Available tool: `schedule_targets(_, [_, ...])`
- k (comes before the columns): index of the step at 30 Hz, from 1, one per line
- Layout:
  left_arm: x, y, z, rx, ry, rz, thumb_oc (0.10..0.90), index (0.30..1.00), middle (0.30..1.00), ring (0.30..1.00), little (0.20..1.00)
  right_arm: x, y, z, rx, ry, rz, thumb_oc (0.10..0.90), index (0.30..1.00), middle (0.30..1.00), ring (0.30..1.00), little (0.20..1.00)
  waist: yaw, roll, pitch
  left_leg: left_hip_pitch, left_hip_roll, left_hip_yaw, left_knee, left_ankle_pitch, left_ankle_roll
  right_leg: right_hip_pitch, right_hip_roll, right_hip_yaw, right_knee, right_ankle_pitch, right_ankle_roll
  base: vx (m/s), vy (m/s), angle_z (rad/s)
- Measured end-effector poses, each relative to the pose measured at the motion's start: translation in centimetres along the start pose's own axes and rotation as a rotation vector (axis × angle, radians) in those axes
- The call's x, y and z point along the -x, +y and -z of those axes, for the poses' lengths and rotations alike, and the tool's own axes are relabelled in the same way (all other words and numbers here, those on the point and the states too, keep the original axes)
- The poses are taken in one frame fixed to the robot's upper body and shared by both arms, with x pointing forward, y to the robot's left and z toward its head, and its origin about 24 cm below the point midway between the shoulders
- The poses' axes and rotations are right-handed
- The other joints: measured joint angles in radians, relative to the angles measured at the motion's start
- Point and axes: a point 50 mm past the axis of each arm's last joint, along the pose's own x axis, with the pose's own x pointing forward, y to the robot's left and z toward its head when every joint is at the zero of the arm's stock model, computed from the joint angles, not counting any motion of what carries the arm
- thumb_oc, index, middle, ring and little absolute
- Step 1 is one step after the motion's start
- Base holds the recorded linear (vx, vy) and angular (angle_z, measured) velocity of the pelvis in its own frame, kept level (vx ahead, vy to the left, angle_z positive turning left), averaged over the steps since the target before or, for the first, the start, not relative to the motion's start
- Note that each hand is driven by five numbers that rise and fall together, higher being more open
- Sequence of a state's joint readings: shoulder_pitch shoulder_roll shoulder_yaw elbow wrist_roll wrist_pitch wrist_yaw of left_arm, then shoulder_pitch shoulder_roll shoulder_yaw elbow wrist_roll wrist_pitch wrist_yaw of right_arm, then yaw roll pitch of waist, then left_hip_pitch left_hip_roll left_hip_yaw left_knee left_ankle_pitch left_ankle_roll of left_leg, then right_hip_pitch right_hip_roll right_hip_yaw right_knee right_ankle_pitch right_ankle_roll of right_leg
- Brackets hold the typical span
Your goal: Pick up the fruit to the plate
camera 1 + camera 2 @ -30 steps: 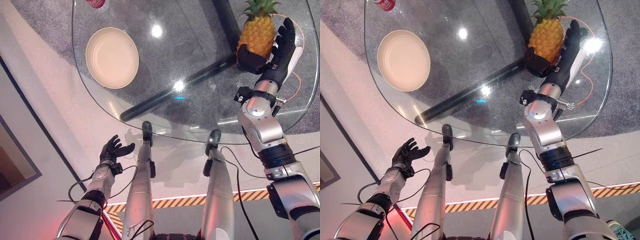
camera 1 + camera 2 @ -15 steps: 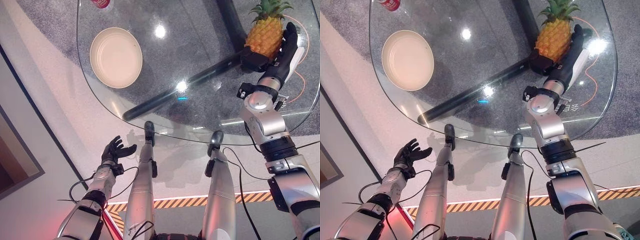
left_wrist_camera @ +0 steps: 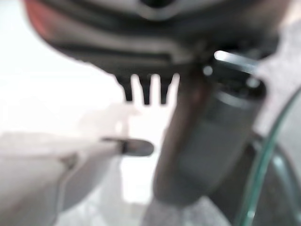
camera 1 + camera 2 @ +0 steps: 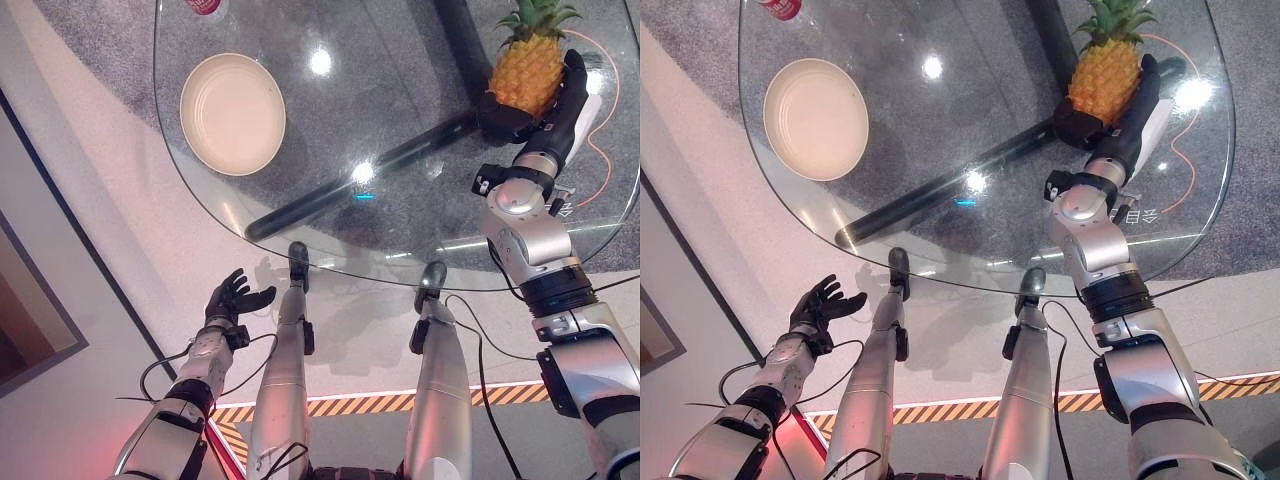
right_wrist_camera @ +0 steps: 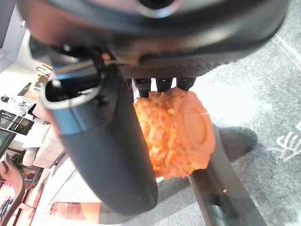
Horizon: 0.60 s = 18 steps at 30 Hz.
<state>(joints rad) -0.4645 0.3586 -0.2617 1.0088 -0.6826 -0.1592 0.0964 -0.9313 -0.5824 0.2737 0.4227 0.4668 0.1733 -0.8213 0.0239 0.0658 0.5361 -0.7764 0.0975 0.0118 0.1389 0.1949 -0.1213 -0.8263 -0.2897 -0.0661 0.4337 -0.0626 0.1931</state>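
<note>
You are looking down through a round glass tabletop (image 4: 330, 250) onto grey speckled carpet (image 4: 100, 40), with a dark bar of the table's frame (image 4: 360, 180) running beneath the glass and ceiling lights glinting on it. Nearer the robot the carpet gives way to a pale floor (image 4: 120, 230), and a strip of yellow-and-black hazard tape (image 4: 350, 404) crosses that floor close to the robot. On the far left part of the tabletop sits the cream plate (image 4: 232, 114), with a red can (image 4: 203, 6) just beyond it at the edge of the view. An orange cord (image 4: 600, 150) loops at the far right. The pineapple (image 4: 527, 70) is at the far right of the tabletop, well apart from the plate, its green crown pointing away from the robot. Your right hand (image 4: 545, 100) has its fingers (image 4: 1145, 85) open, nearly straight along the fruit's right side and its thumb across the base; the right wrist view shows the orange underside (image 5: 181, 132) between the open thumb and fingers, not yet gripped. Compared with half a second ago, that hand is a little lower, its fingers spread as before. Your left hand (image 4: 232, 298) hangs below the tabletop's near edge over the pale floor, fingers spread and relaxed, holding nothing, much as before.
</note>
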Motion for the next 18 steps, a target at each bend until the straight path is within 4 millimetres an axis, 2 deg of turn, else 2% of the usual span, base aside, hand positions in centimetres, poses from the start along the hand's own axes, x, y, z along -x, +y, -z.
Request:
schedule_targets(4, [0.00,-0.02,-0.03,0.000,-0.001,0.001,0.800,0.900,0.900,0.900,0.900,-0.09,0.14,0.16,0.011,0.018,-0.023,0.800,0.900,0.900,0.900,0.900,0.001,0.000,0.000,0.000,0.000,0.000,0.000,0.000,0.000,0.000,0.000,0.000,0.000,0.000,0.000,0.00,0.000,0.00])
schedule_targets(5, [-0.01,-0.05,-0.07,0.001,-0.003,0.002,0.800,0.900,0.900,0.900,0.900,-0.08,0.21,0.25,0.016,0.021,-0.027,0.100,0.300,0.300,0.300,0.200,0.001,0.000,0.000,0.000,0.000,0.000,0.000,0.000,0.000,0.001,0.000,-0.001,0.000,0.000,0.000,0.00,0.000,0.00])
schedule_targets(18, [-0.02,-0.11,0.00,-0.001,0.012,0.006,0.800,0.900,0.900,0.900,0.900,-0.77,-0.10,0.06,0.047,0.030,-0.016,0.100,0.300,0.300,0.300,0.200,0.000,0.000,0.000,0.000,0.000,-0.003,0.000,0.001,-0.001,0.002,0.000,-0.003,-0.001,0.000,0.000,0.00,0.000,0.00])
